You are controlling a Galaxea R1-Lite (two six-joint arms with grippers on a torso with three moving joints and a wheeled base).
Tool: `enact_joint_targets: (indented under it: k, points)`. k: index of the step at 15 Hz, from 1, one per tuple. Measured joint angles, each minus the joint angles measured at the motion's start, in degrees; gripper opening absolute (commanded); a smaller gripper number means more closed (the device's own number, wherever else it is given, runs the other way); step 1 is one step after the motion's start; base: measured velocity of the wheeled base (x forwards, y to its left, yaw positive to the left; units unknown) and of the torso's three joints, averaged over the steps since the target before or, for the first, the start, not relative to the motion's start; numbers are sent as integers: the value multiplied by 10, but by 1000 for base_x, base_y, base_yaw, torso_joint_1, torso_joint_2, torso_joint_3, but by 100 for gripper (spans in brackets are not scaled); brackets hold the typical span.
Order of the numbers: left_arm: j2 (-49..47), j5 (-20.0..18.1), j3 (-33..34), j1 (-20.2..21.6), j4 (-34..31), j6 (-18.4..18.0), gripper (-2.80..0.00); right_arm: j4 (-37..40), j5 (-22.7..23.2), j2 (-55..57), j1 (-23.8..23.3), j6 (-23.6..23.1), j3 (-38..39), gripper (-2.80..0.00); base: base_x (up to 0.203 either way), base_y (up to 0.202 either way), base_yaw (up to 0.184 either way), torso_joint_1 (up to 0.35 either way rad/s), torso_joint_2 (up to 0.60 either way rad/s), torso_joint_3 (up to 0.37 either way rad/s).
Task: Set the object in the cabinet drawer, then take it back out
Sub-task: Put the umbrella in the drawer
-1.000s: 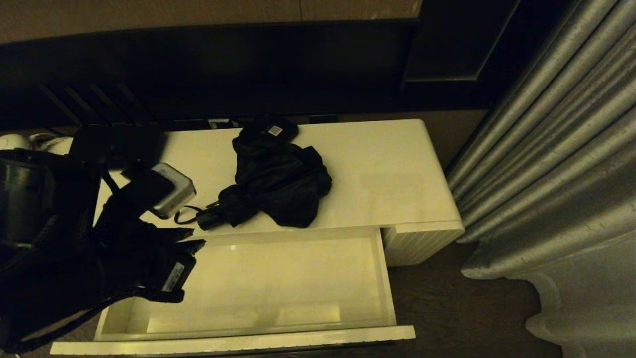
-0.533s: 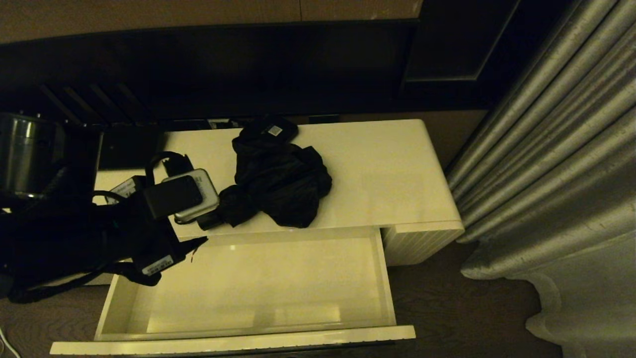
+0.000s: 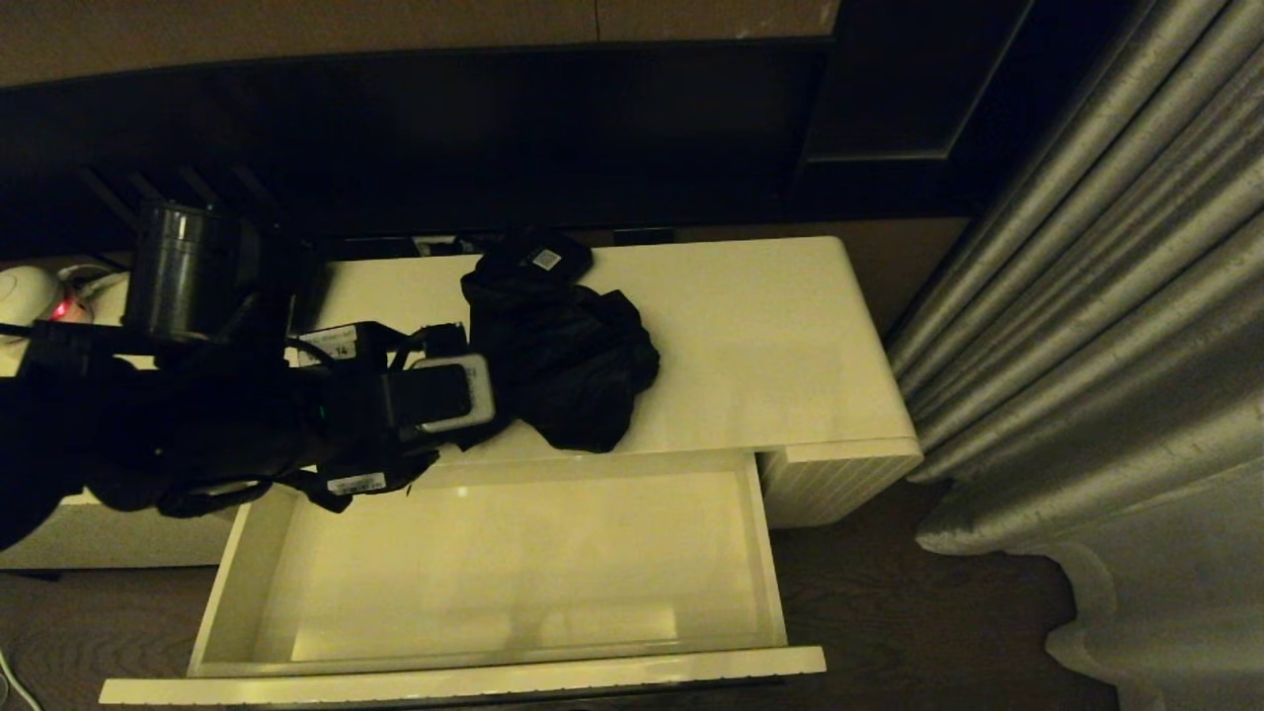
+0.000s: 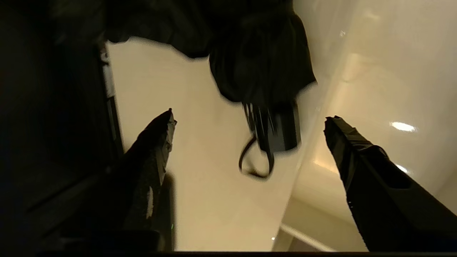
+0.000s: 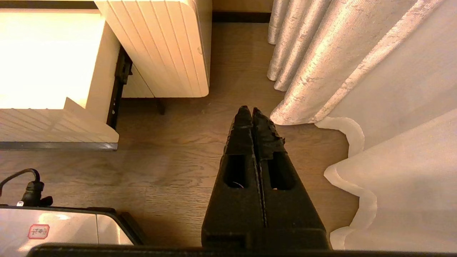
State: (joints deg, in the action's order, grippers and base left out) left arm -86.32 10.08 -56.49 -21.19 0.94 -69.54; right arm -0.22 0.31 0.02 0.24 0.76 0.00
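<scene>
Cream-white and pulled fully out, the cabinet drawer [image 3: 494,563] sits nearest the robot with nothing in it, so the putting-in has not begun. Just beyond its back edge, over the front of the desk [image 3: 770,336], the left gripper [image 4: 246,125] hovers with its fingers [image 4: 157,142] spread wide and holding nothing. In the left wrist view the umbrella's short handle [image 4: 280,126] and thin wrist loop [image 4: 255,164] lie ahead of the fingers, in the gap between them, with the handle end pointing back toward the gripper. From there the umbrella [image 3: 568,355] runs away across the desk, its long axis slanting from the handle near the front edge up toward the wall, the rumpled fabric bunched at the far end. By my reading, a short reach forward would bring the fingers around the handle. The right gripper [image 5: 252,112] is parked low beside the cabinet, over the floor, its fingers pressed together and well away from the umbrella, so the left arm is plainly the nearer one.
</scene>
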Motion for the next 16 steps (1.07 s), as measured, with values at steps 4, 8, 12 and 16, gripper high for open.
enact_joint_targets:
  k: [4, 8, 12, 16]
  points:
    - [-72, -1, -51, 10, -1, 19, 0, 0, 0, 0, 0, 0, 0, -280, 0, 0, 0, 0, 0, 0]
    - [-122, 0, -104, 23, -7, 36, 0, 0, 0, 0, 0, 0, 0, -280, 0, 0, 0, 0, 0, 0]
    - [-159, 0, -148, 34, -6, 54, 0, 0, 0, 0, 0, 0, 0, -280, 0, 0, 0, 0, 0, 0]
    - [-188, 1, -185, 37, -12, 70, 0, 0, 0, 0, 0, 0, 0, -280, 0, 0, 0, 0, 0, 0]
